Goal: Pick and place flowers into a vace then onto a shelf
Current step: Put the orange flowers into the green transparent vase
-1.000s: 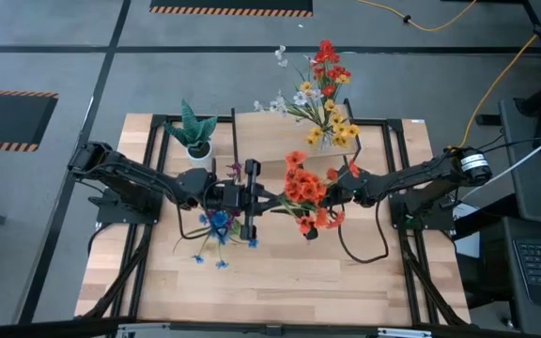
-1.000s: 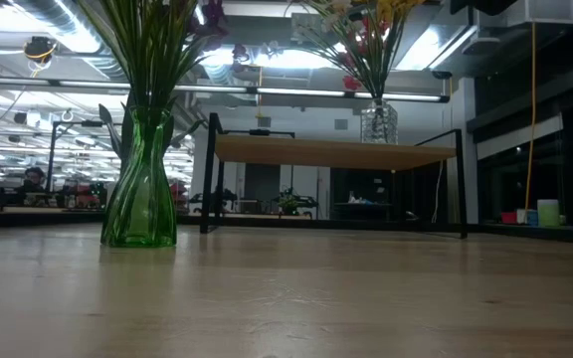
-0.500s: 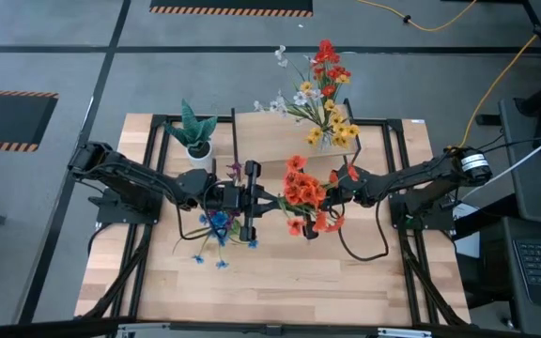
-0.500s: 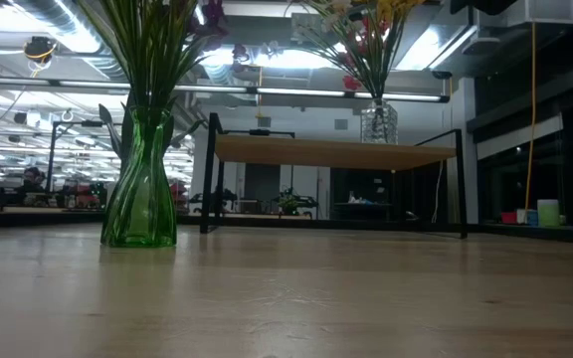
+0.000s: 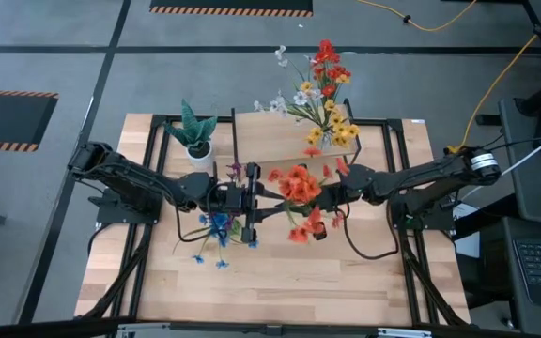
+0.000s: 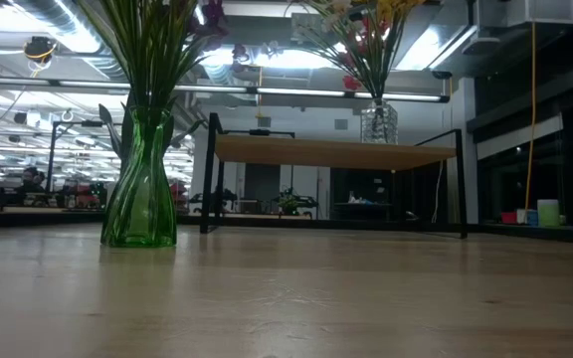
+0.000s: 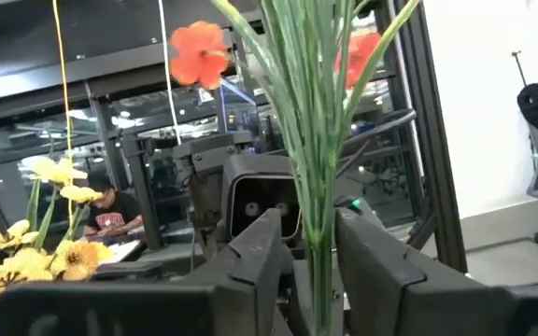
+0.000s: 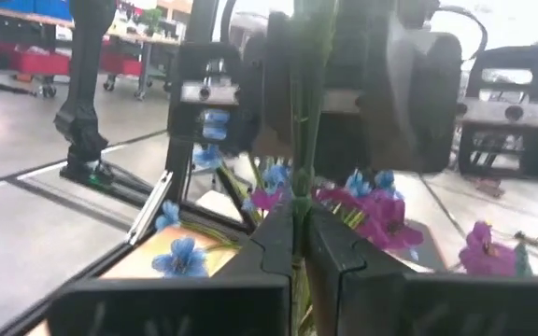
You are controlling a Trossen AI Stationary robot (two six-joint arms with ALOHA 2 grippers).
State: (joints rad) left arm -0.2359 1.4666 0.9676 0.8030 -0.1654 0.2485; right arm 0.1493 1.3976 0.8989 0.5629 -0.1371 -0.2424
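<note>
A bunch of orange flowers with green stems hangs in the air over the middle of the table, between my two grippers. My right gripper comes in from the table's right and is shut on the stems. My left gripper faces it from the left, open, with the stems standing between its fingers. A green vase holding blue and purple flowers stands on the table below my left gripper. On the shelf stands a clear vase of mixed flowers. My right gripper pinches the green stems between its two fingers, below the blossoms. The fingers come in level from the table's right and lie across the stems. The bunch stands roughly upright, blossoms up, lifted clear of the table.
A spiky green plant in a white pot stands at the far left of the table beside the shelf. The near half of the tabletop is bare wood. A yellow cable runs over the floor at the right.
My left gripper has opened around the stems and kept its place. My right gripper has tipped slightly, and the orange bunch has shifted a little toward the table's left with it, staying clear of the table.
</note>
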